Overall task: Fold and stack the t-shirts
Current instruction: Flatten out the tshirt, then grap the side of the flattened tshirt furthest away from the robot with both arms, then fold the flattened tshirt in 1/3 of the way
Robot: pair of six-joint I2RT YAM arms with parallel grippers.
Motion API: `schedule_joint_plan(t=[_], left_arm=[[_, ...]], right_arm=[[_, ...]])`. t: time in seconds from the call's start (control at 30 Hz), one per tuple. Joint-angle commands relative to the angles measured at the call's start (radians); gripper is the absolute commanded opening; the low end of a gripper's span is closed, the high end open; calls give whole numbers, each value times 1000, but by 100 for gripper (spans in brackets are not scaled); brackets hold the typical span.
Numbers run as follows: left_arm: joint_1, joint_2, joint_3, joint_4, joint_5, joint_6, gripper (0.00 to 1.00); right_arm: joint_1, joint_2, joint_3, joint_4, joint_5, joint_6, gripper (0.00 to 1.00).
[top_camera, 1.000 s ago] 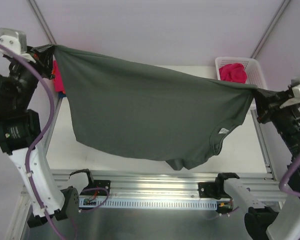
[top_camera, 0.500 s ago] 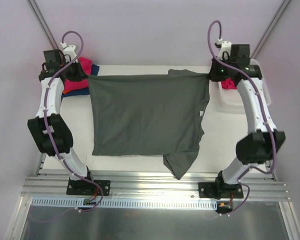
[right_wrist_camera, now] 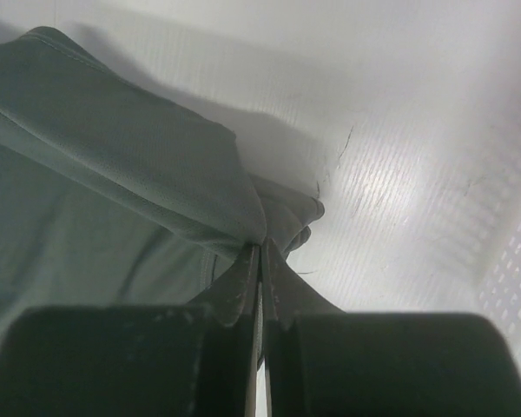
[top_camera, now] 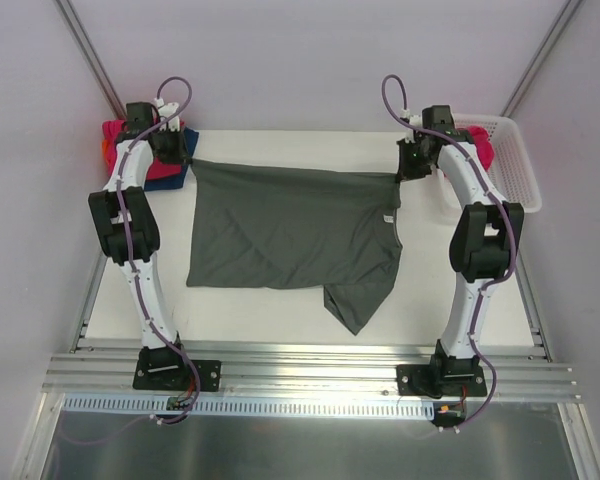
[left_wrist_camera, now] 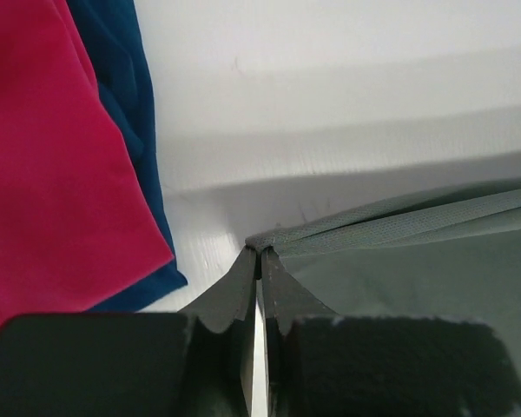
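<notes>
A large dark grey t-shirt [top_camera: 290, 225] lies spread on the white table, one sleeve trailing toward the near edge. My left gripper [top_camera: 190, 160] is shut on its far left corner [left_wrist_camera: 262, 240], pinching the hem. My right gripper [top_camera: 400, 175] is shut on the far right corner [right_wrist_camera: 278, 217], where the cloth bunches at the tips. A small white neck label [top_camera: 389, 217] shows near the right side. A pile of pink [left_wrist_camera: 52, 148], blue [left_wrist_camera: 130, 95] and orange t-shirts [top_camera: 104, 150] sits at the far left.
A white lattice basket [top_camera: 515, 165] stands at the far right with pink cloth [top_camera: 480, 148] in it, partly hidden by the right arm. The aluminium rail [top_camera: 310, 360] with both arm bases runs along the near edge.
Both arms have swung from holding the grey shirt stretched high in the air to the far side of the table, lowering it so the cloth now lies on the surface.
</notes>
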Motion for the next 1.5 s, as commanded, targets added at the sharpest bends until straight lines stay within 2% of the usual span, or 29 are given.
schedule_joint_plan(t=[0.0,0.2,0.37,0.73,1.0,1.47], left_arm=[[-14,-10,102,28,-44,4,0],[-48,6,116,30,-60,-1,0],[-69,-25,70,25,-52,-13,0],[-68,-259,-215,-8,-40,8,0],[-45,-375,-393,-10,-12,-5,0],[-48,-323,-405,-93,18,-67,0]], right_arm=[[7,-34,49,41,51,0,0],[18,20,90,45,69,-7,1],[24,21,93,37,70,-25,1],[38,-156,-184,-4,-21,-2,1],[39,-253,-341,-1,-42,26,1],[39,-263,-385,-4,-52,24,1]])
